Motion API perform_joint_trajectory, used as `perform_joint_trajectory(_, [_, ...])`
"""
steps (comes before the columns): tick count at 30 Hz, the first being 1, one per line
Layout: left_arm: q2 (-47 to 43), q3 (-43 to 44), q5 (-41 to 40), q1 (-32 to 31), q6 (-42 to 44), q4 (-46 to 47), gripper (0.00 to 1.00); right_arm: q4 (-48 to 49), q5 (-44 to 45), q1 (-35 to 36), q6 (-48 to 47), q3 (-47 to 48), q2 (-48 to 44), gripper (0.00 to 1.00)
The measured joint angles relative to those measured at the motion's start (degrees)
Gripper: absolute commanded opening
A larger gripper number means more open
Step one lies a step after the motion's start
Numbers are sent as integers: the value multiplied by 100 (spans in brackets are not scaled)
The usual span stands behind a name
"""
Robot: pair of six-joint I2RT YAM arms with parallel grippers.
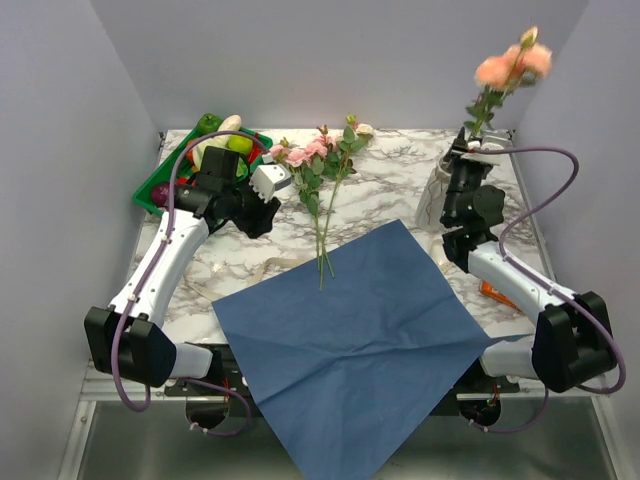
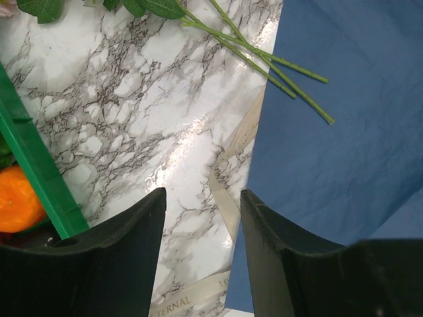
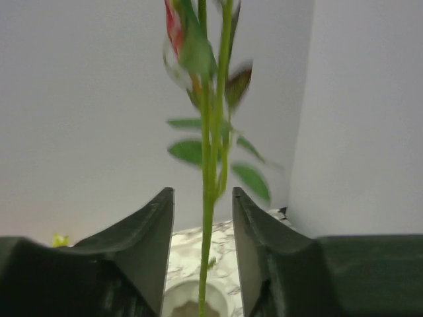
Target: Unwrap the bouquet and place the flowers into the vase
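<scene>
Peach roses (image 1: 510,65): one spray stands upright, its stem (image 3: 208,218) running down between the jaws of the right gripper (image 3: 203,195) into the vase mouth just below them; the blooms are blurred, high above the jaws.
Right jaws: parted, with a gap on either side of the stem, so nothing is gripped.
Risk, snag: the leaves sit close above the jaw tips; pulling away sideways could catch one and drag the stem back out.
Risk, tipping: it is a top-heavy spray in a wide-mouthed vase (image 1: 437,195); a knock from the arm might topple both.
Look: thin green stem, small leaves, one reddish bud, peach heads.
Other flowers (image 1: 320,175): pink and cream, lying flat on the marble table (image 1: 400,170) ahead of the left gripper (image 2: 203,193), their stem ends resting on the blue paper (image 1: 350,330).
Left jaws: apart and empty, over bare marble; ribbon (image 2: 228,205) beneath them, paper beside one jaw, green tray (image 2: 33,172) beside the other.
</scene>
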Motion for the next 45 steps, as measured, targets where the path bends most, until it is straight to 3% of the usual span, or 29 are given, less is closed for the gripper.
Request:
perform_joint_trajectory(6, [-96, 0, 9, 9, -11, 17, 58, -885, -295, 44, 413, -68, -673, 89])
perform_joint_trajectory(8, [-170, -7, 11, 17, -11, 57, 58, -1244, -415, 48, 643, -116, -938, 92])
perform_joint_trajectory(13, [-260, -13, 9, 50, -17, 114, 59, -2269, -522, 258, 1093, -144, -1458, 91])
perform_joint_trajectory(23, [-170, 55, 7, 87, -225, 127, 66, -4369, -520, 1891, 2179, -144, -1878, 85])
perform_joint_trajectory(32, [-52, 267, -24, 114, -310, 94, 67, -5515, -564, 2367, 2997, 343, -173, 84])
perform_joint_trajectory(45, [-81, 236, -74, 162, -308, 103, 67, -7342, -669, 2382, 3628, 3991, 3458, 80])
